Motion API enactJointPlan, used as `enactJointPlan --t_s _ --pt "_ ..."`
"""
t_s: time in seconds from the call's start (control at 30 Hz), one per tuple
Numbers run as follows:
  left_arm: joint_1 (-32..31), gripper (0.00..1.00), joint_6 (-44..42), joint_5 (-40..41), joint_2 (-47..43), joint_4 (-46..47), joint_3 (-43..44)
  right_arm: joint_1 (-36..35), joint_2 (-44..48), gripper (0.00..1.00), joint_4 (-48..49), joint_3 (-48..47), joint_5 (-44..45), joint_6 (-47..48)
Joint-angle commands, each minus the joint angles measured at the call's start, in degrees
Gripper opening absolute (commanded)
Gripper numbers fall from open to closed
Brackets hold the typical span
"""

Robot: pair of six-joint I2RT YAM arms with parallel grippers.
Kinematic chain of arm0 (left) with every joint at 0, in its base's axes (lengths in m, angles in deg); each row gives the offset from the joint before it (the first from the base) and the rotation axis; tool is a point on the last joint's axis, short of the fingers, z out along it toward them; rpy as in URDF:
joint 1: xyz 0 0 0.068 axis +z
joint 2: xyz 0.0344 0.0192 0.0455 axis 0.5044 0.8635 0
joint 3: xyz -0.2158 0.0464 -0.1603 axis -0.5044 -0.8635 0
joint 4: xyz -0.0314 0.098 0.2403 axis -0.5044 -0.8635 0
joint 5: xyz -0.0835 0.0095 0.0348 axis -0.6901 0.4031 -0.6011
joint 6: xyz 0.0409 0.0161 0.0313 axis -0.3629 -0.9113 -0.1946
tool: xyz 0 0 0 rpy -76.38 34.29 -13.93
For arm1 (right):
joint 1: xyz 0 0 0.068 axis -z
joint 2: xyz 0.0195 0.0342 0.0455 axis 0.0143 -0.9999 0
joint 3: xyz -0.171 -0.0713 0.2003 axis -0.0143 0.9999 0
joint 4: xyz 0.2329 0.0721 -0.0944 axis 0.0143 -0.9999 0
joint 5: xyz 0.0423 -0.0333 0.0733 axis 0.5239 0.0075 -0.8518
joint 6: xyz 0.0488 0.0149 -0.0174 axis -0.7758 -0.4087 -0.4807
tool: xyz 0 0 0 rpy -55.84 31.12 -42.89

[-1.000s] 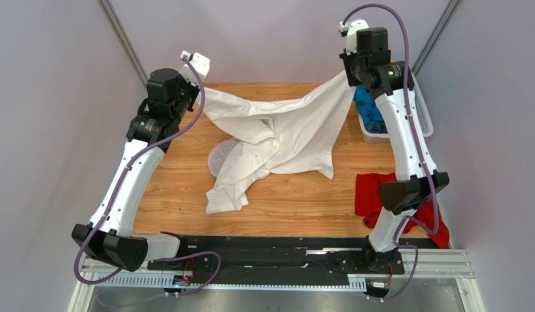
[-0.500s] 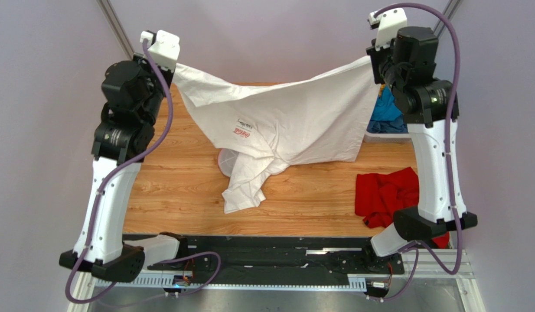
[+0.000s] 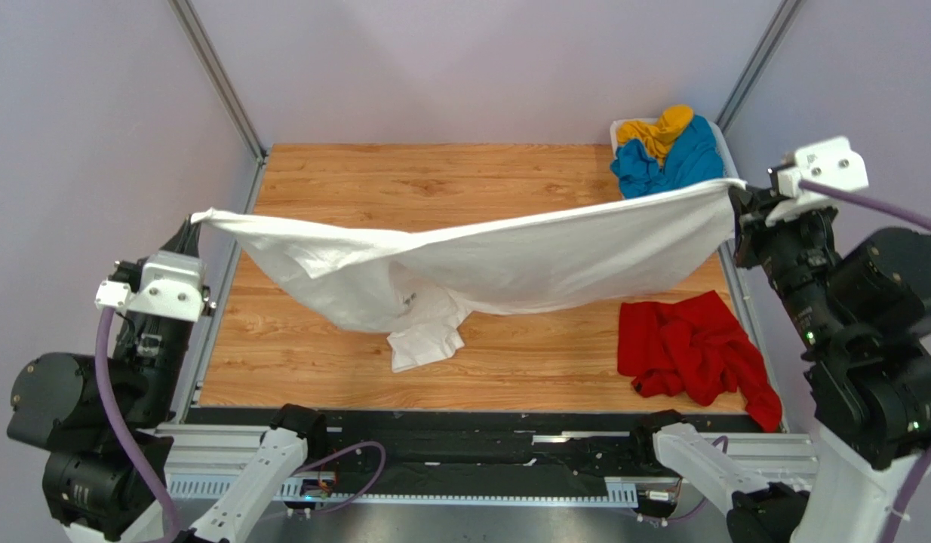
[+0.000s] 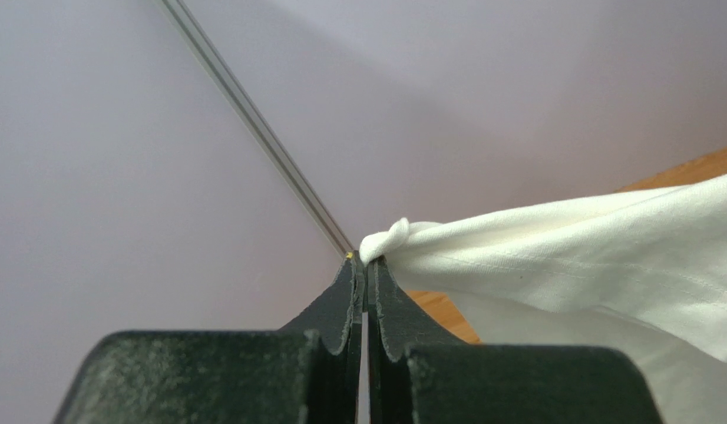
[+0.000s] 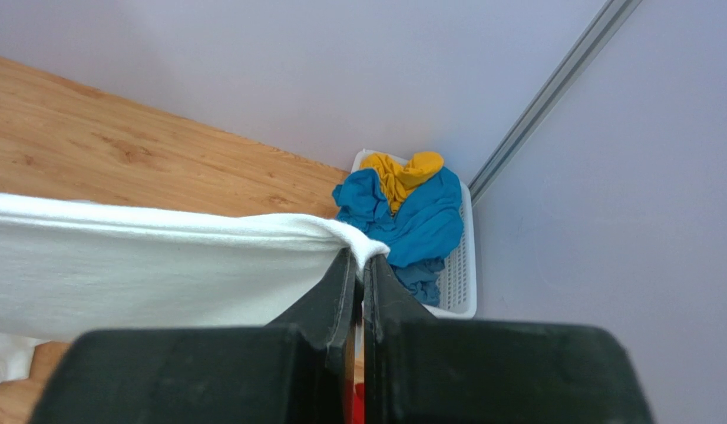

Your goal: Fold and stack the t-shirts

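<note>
The large white t-shirt [image 3: 527, 255] hangs stretched in the air across the table, its lower part drooping to the wood near the front middle. My left gripper [image 3: 194, 223] is shut on its left corner [image 4: 389, 240]. My right gripper [image 3: 740, 192] is shut on its right corner [image 5: 363, 249]. A red t-shirt [image 3: 691, 345] lies crumpled at the front right of the table. Blue [image 3: 668, 164] and yellow [image 3: 657, 127] t-shirts sit bunched in the basket, also seen as blue t-shirt [image 5: 411, 221] and yellow t-shirt [image 5: 401, 172] in the right wrist view.
A white lattice basket [image 5: 464, 274] stands at the back right corner of the wooden table [image 3: 436, 181]. Metal frame posts [image 3: 215, 74] rise at both back corners, with plain walls around. A black rail [image 3: 459, 436] runs along the near edge.
Both arms have swung outward and toward the near side, pulling the white t-shirt taut and lifting most of it off the table. The basket with the blue and yellow t-shirts is now uncovered.
</note>
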Motion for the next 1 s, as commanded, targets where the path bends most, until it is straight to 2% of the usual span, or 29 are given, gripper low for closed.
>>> enactJointPlan --t_s 0.0,0.17,0.23,0.27,0.3,0.37,0.47,0.6,0.63,0.73,0.8,0.97 --pt "1.6 0.0 -1.02 -0.51 -1.87 -3.79 -2.42 1.72 3.19 0.0 0.26 3.99 -3.07 -0.13" --pt "1.78 0.0 -1.9 4.49 3.03 0.41 0.56 1.81 -1.44 0.0 2.62 1.71 0.51 1.7" --pt "1.78 0.0 -3.21 7.4 8.98 4.28 3.45 1.81 -5.58 0.0 5.26 -2.49 2.63 3.46" --pt "1.78 0.0 -3.74 8.36 11.37 5.77 4.78 1.81 -10.55 0.0 5.88 -4.69 4.81 4.95" --pt "1.78 0.0 -4.79 10.03 13.83 8.4 6.27 1.81 -12.95 0.0 7.02 -9.93 5.79 5.75" --pt "1.78 0.0 -5.67 11.44 21.3 10.87 11.89 1.81 -19.96 0.0 8.17 -14.97 8.42 7.94" --pt "1.78 0.0 -7.26 13.47 31.24 13.51 22.25 1.81 -25.53 0.0 11.24 -23.68 12.02 10.06" --pt "1.78 0.0 -10.07 12.69 41.61 13.09 38.86 1.81 -28.45 0.0 17.03 -24.93 14.67 13.75" --pt "1.78 0.0 -10.25 12.07 44.76 12.56 45.59 1.89 -28.1 0.0 17.66 -24.14 14.85 14.1" --pt "1.78 0.0 -11.48 9.17 46.9 12.82 52.58 1.81 -25.65 0.0 18.98 -20.01 15.47 14.46" --pt "1.78 0.0 -11.48 6.8 45.86 14.91 52.43 1.81 -24.32 0.0 19.42 -17.11 15.73 14.55" --pt "1.78 0.0 -9.38 1.18 34.62 20.89 41.2 1.81 -19.49 0.0 18.9 -11.76 15.64 14.02"
